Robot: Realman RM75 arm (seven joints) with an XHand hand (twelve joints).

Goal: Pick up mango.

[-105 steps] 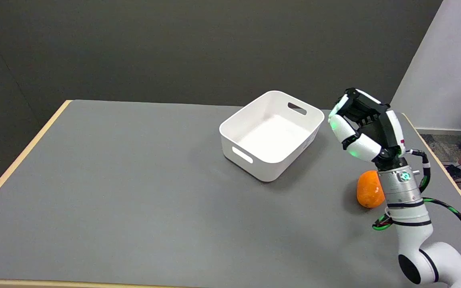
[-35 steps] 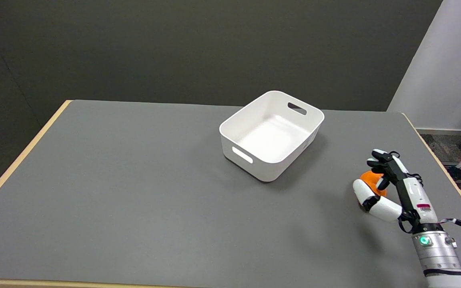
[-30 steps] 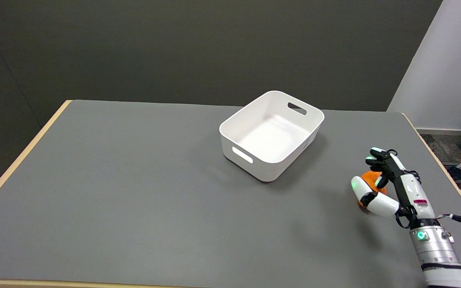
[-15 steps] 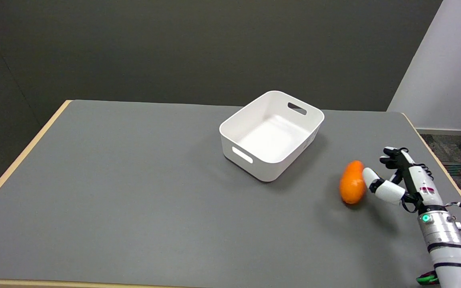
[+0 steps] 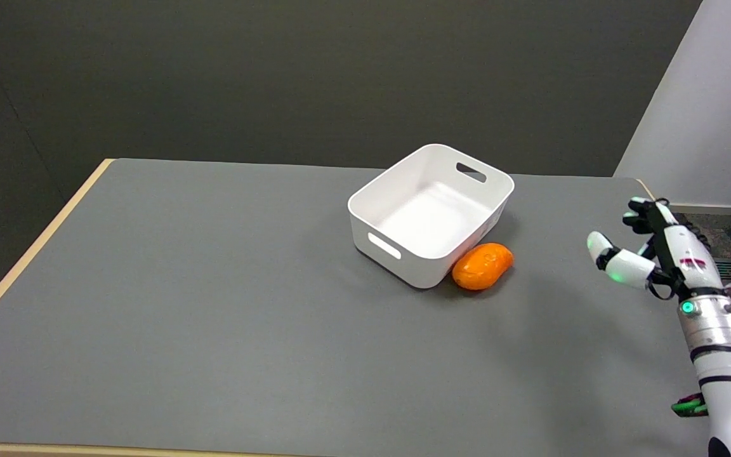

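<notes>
The mango [image 5: 482,266] lay on its side on the table [image 5: 213,304], touching or very nearly touching the near right corner of the white bin [image 5: 430,212]. It was outside the bin, not in it. Nothing held it.

The right hand [image 5: 654,257] was in the air over the table's right edge, well apart from the mango. Its fingers were spread and it held nothing. The thumb pointed left, toward the mango; the other fingers extended up and away from the camera. The wrist and forearm entered from the lower right.

Task status, as judged from this position: no part of the pick was complete. The mango was not grasped and not lifted. All steps remained: move the hand left to the mango, bring the fingers around it, close them, and lift.

Points to note for the approach:
- The mango is rounded and smooth, so it is likely to roll under a sideways push.
- The bin wall blocks the mango's far left side. Finger access there is likely restricted.
- A grasp from above or from the open near right side appears the more workable option.
</notes>
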